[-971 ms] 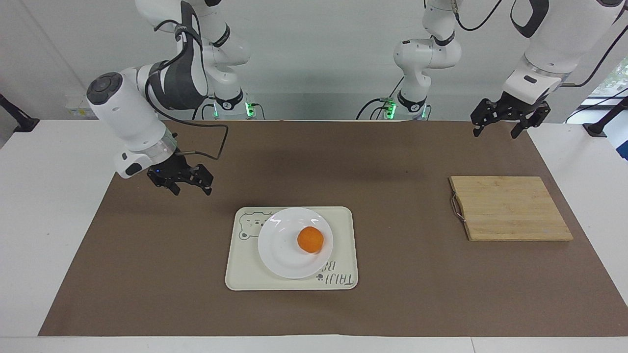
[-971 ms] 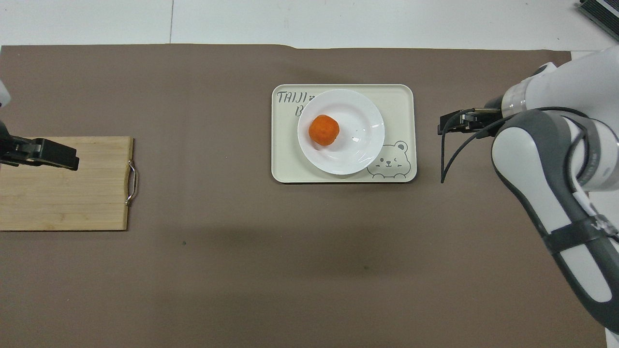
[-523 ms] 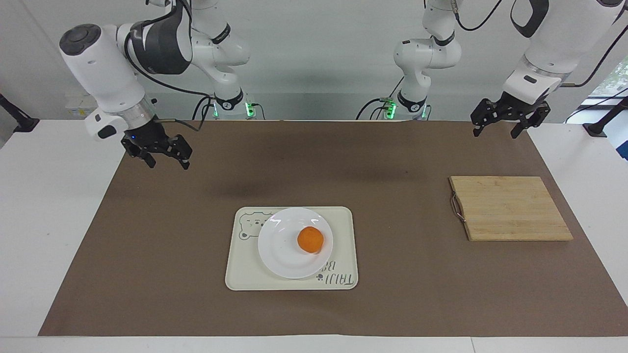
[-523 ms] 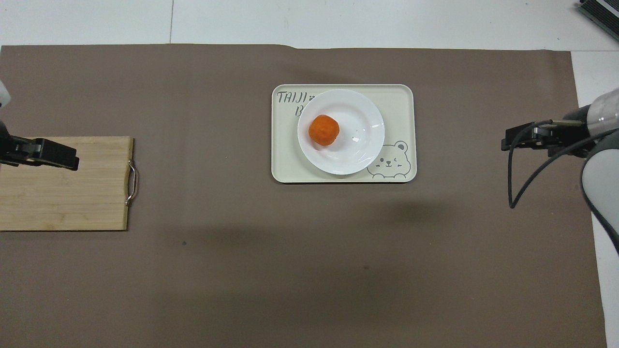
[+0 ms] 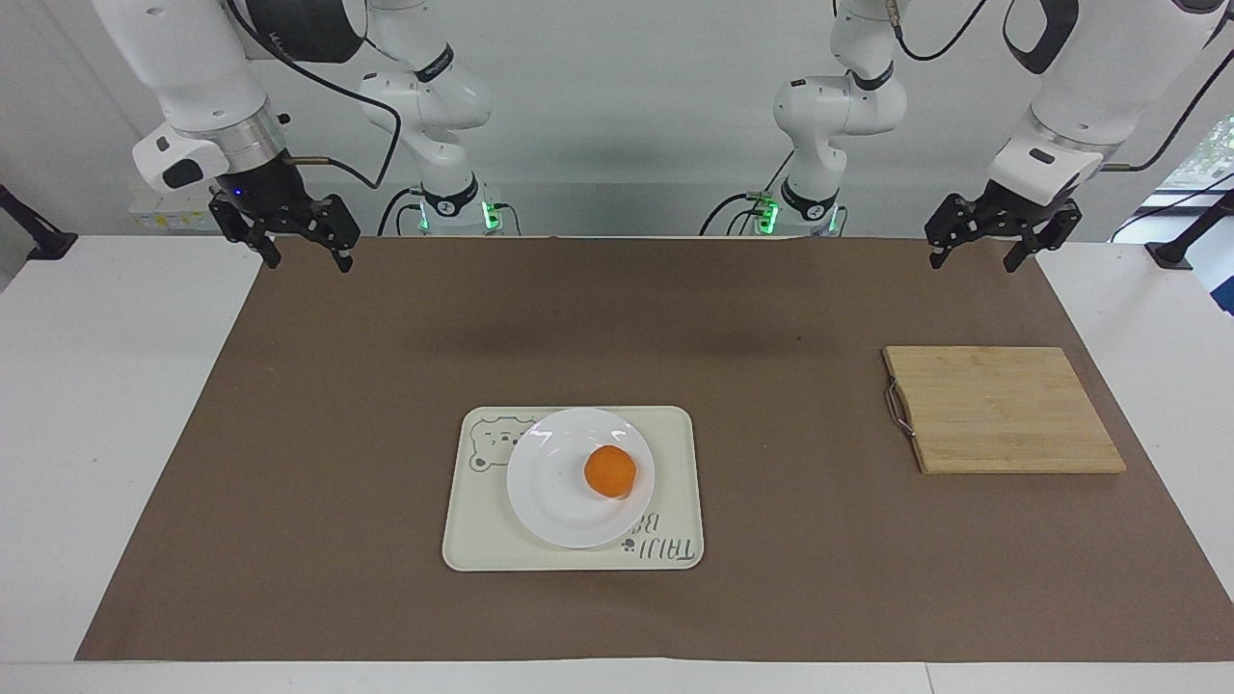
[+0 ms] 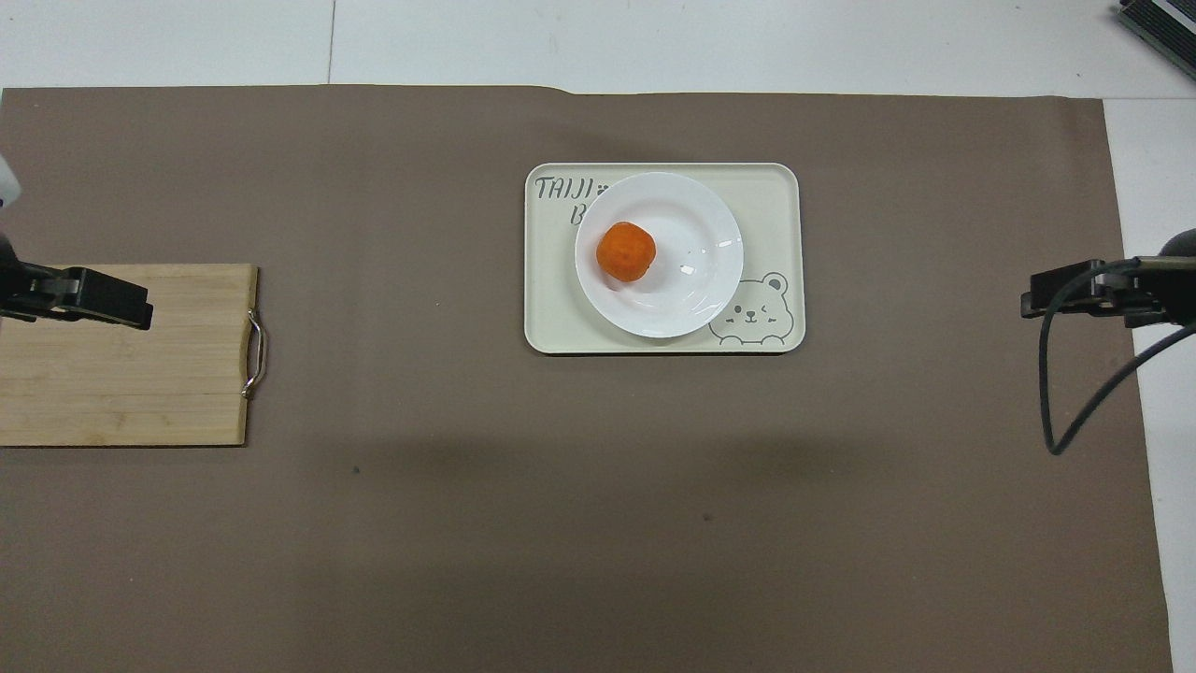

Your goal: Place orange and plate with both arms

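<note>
Mat mostly bare; board sits toward left arm's end. Tray mid-mat carries plate, orange on it. Placing looks done. Right gripper and left gripper, fingers spread, empty, raised over mat's sides; next likely just parking. Wide room around tray.

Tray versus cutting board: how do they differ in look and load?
The tray is cream, round-cornered and printed with a bear; the cutting board is bare striped wood with a metal handle. The tray carries the plate with the orange; the cutting board carries nothing. Both are flat rectangles lying on the brown mat.
</note>
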